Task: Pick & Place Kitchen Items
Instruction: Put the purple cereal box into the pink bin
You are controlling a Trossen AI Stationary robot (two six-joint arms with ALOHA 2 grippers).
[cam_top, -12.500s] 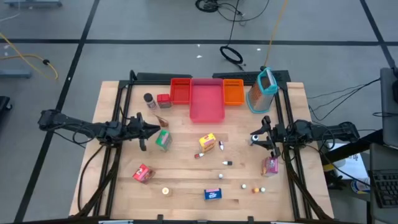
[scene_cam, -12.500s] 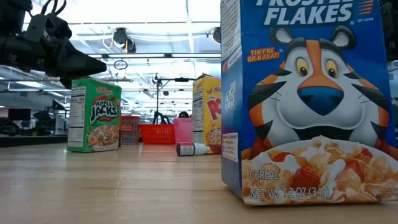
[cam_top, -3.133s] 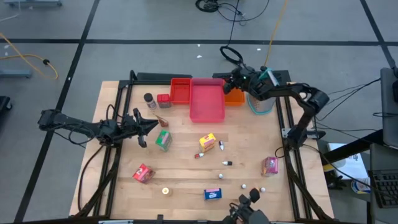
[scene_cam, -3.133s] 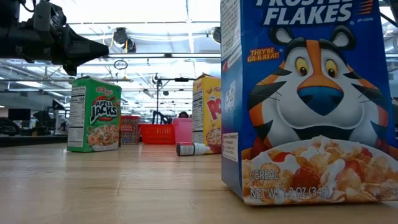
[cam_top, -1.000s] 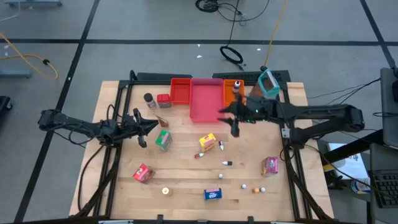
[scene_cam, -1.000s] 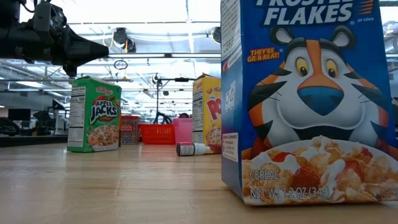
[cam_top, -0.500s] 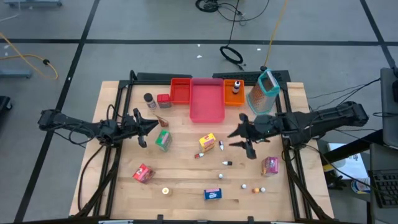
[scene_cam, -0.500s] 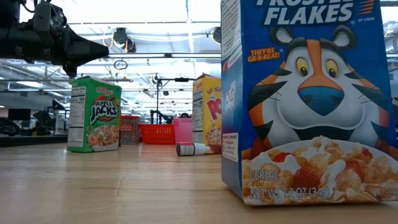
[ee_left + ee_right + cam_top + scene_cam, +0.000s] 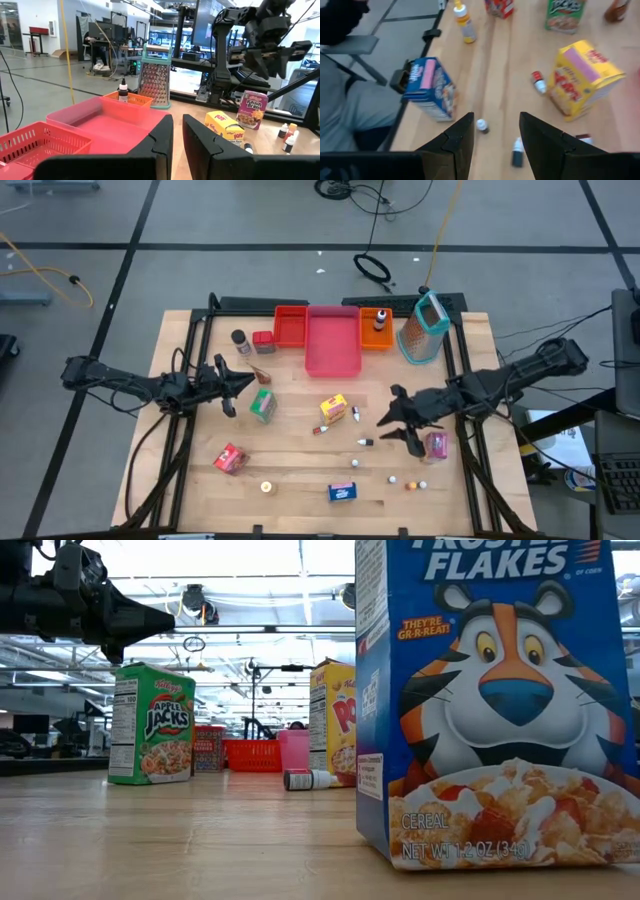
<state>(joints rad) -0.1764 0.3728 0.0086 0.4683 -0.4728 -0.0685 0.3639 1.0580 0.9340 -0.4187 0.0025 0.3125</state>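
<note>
1. The left hand (image 9: 243,383) hovers with fingers pressed together, just beside the green cereal box (image 9: 263,405), well apart from the action.
2. The right hand (image 9: 398,425), spread and empty, hangs over the worktop (image 9: 300,470); the small dark-capped bottle (image 9: 366,442) lies just ahead of its fingertips, its long axis roughly across them, clearly nearer this arm.

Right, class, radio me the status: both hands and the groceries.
Right hand open, empty, above small bottles. Left hand shut, parked beside green box. Nothing blocking.
</note>
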